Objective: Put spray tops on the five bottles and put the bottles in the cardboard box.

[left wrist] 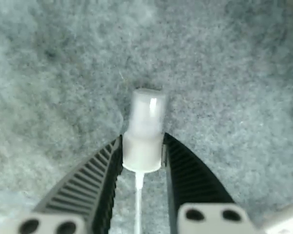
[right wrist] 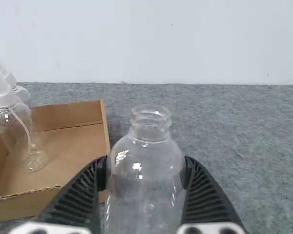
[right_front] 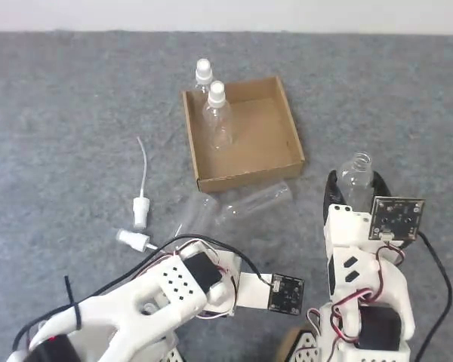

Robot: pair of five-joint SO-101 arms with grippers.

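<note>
My right gripper is shut on an upright clear bottle with an open neck, held right of the cardboard box; the same bottle shows from above. My left gripper is closing on a white spray top, its thin tube running back between the fingers, just over the grey carpet. Two bottles with spray tops stand at the box's back-left corner. Two uncapped clear bottles lie in front of the box.
Two loose spray tops lie on the carpet left of the lying bottles, one with a long tube pointing away. The left arm's white body covers the near-left carpet. A pale wall borders the far side.
</note>
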